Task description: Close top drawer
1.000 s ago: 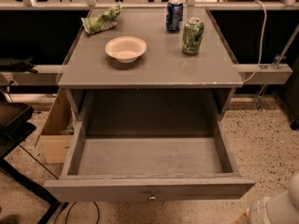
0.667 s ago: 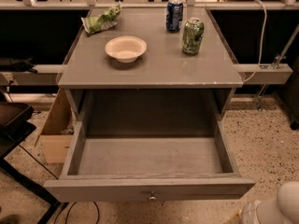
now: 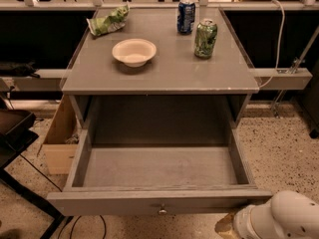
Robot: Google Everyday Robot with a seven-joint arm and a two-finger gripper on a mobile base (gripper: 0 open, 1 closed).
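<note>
- Currently the top drawer (image 3: 159,168) stands pulled far out beneath the grey table (image 3: 164,76).
- Only the white arm (image 3: 281,217) shows, at the lower right just beside the drawer front.
- The gripper lies outside the view, so its grasp cannot be told.

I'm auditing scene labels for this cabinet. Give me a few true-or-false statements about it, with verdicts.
1. The top drawer stands pulled out and holds nothing. True.
2. The bowl lies inside the drawer. False: it sits on the cabinet top.
3. A blue can and a green can stand upright on the top. True.
4. The gripper grasps the knob. False: the gripper is out of view; only a white arm part shows at lower right.
</note>
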